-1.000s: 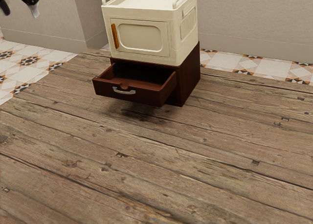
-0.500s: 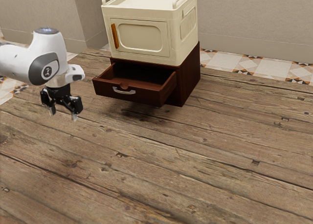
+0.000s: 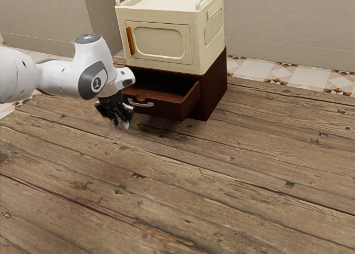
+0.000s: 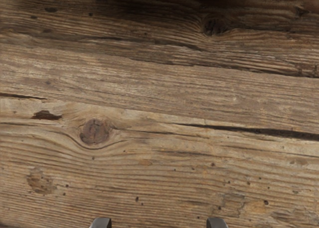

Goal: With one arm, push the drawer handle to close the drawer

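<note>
The closing has yet to be achieved: the drawer (image 3: pixel 161 108) stands well out of the dark cabinet (image 3: pixel 214 87), beneath the cream box (image 3: pixel 166 35), its inside open to view. Its metal handle (image 3: pixel 141 103) is on the front panel, facing outward. The arm (image 3: pixel 91 79) reaches in, with the fingers (image 4: pixel 101 223) low above the wooden floor (image 3: pixel 222 182), near the handle on the exterior view's left. They are spread wide apart and have hold of nothing; whether one brushes the drawer front cannot be told. The approach looks mostly done, while the whole push seems left: the robot needs to meet the handle squarely and drive the drawer inward until its front sits flush
</note>
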Tool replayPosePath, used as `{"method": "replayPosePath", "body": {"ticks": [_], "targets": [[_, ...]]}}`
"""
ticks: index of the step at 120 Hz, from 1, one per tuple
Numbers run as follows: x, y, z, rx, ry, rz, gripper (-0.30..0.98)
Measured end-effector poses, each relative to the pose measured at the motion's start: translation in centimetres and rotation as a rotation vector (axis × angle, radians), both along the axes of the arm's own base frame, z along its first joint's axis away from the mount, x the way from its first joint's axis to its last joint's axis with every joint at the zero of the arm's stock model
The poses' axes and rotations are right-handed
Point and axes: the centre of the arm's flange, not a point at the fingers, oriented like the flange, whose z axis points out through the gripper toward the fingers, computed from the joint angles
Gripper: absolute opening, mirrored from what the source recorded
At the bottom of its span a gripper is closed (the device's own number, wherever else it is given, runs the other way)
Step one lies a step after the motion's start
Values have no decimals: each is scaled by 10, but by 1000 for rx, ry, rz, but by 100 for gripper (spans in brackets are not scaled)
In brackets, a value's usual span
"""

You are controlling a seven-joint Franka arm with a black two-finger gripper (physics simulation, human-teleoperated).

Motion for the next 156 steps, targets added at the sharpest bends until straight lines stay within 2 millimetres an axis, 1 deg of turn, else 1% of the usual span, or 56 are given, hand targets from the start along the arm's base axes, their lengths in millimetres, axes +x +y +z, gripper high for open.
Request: {"method": "replayPosePath", "body": {"ticks": [7, 12, 17, 26, 33, 40, 54, 76, 88, 108, 127, 156], "targets": [[26, 1, -2, 24, -19, -9, 16], [37, -2, -4, 32, -25, -18, 10], [42, -1, -6, 35, -27, -21, 6], [45, 4, -6, 37, -31, -19, 0], [48, 4, -1, 40, -43, -25, -3], [57, 2, 3, 47, -58, -35, -5], [81, 0, 3, 38, -75, -45, -7], [89, -1, -2, 24, -63, -50, -9], [94, 1, 3, 27, -72, -51, -9], [105, 4, 1, 35, -76, -54, -10], [111, 3, 2, 38, -78, -60, -10], [128, 7, -2, 34, -87, -66, -10]]}}
